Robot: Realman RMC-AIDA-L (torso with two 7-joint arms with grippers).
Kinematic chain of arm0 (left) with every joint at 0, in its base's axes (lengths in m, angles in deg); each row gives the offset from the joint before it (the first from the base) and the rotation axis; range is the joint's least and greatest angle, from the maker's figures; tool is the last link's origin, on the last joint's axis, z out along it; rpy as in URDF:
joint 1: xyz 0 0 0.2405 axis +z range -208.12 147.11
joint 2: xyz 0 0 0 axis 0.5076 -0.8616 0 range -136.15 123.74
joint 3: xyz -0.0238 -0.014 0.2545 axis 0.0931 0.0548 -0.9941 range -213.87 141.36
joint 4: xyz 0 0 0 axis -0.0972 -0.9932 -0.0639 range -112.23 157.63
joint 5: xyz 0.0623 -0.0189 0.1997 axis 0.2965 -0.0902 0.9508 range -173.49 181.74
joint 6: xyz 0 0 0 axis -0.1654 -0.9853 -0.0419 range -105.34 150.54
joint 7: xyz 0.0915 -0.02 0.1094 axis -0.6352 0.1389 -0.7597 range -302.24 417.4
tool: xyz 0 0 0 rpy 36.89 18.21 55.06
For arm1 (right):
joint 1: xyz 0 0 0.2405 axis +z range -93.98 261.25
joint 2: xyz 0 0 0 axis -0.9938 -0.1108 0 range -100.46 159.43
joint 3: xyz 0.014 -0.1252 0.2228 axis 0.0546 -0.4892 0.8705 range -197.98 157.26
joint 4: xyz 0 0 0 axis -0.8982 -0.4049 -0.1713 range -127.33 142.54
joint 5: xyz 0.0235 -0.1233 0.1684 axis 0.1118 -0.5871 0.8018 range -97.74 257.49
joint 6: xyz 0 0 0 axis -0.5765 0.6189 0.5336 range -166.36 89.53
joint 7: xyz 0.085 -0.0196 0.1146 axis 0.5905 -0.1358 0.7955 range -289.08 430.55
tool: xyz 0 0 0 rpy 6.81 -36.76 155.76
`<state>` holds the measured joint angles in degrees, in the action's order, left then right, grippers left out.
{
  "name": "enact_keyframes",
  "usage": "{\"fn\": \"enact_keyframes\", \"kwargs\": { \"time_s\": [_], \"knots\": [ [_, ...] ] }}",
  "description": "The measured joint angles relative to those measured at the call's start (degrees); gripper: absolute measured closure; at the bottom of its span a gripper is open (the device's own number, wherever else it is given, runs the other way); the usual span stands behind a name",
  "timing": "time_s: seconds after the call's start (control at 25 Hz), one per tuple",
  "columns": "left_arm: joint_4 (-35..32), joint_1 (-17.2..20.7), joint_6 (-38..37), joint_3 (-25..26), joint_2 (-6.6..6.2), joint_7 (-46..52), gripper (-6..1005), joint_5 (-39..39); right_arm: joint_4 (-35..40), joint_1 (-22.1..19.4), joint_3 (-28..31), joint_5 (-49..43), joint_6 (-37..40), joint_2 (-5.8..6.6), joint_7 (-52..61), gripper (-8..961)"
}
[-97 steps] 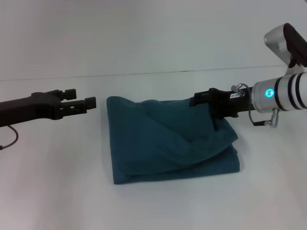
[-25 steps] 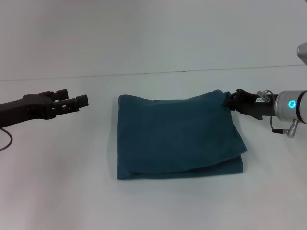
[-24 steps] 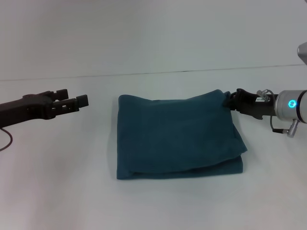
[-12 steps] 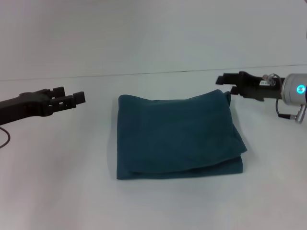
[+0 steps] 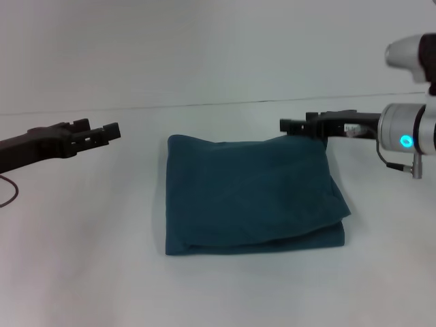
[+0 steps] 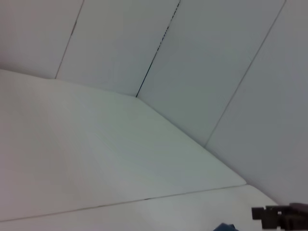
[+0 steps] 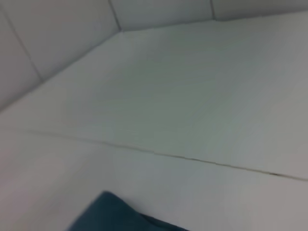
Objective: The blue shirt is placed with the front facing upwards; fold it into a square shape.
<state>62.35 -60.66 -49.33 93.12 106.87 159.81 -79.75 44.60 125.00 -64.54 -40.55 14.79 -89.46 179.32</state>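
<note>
The blue shirt (image 5: 252, 194) lies folded into a rough square in the middle of the white table (image 5: 82, 259), plain teal side up with no lettering showing. A corner of the blue shirt (image 7: 115, 214) shows in the right wrist view. My right gripper (image 5: 294, 123) hovers just above the shirt's far right corner, open and holding nothing. My left gripper (image 5: 99, 129) hangs open to the left of the shirt, well apart from it. The left wrist view shows a sliver of the shirt (image 6: 224, 227) and the right gripper (image 6: 281, 216) far off.
The table's far edge meets a pale panelled wall (image 5: 218, 48). A dark cable (image 5: 8, 191) trails from the left arm at the left border. Bare table surrounds the shirt on all sides.
The right gripper let go of the shirt's far right corner, lifted and shifted left above it. The left gripper shifted slightly. The shirt lies unchanged since a second ago.
</note>
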Motion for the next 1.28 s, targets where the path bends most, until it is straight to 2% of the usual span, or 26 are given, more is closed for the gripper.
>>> {"fn": "enact_keyframes", "kwargs": {
  "time_s": [0.16,0.28,0.44,0.56,0.68,1.0,1.28],
  "knots": [
    [0.1,-0.22,1.37,0.1,0.19,1.15,62,-0.29,-0.02,-1.08,-0.18,0.11,-2.13,-0.51,-9.55,200],
    [-0.12,-0.58,2.69,0.71,0.1,1.93,62,0.02,0.96,-1.31,-0.4,-0.19,-0.2,-0.41,-11.25,182],
    [-0.41,-0.54,3.92,1.92,-0.04,2.63,63,0.15,6.49,-1.49,-2.98,-5.39,3.13,-0.34,-2.8,149],
    [-0.48,-0.33,3.96,2.91,-0.02,2.86,63,0.06,12.77,-1.5,-6.08,-12.94,6.27,-0.41,6.45,75],
    [-0.3,-0.16,3.82,3.58,0.14,2.98,63,0.0,16.13,-1.5,-6.95,-16.52,11.2,-0.5,10.13,27],
    [-0.35,0.5,3.5,3.69,0.75,3.22,63,-0.34,18.06,-1.04,-7.12,-23.03,17.34,-0.38,14.89,34],
    [-0.09,1.93,3.04,4.49,1.44,3.95,63,-0.41,18.07,-2.08,-10.06,-26.47,20.48,-0.55,16.1,34]
  ]
}}
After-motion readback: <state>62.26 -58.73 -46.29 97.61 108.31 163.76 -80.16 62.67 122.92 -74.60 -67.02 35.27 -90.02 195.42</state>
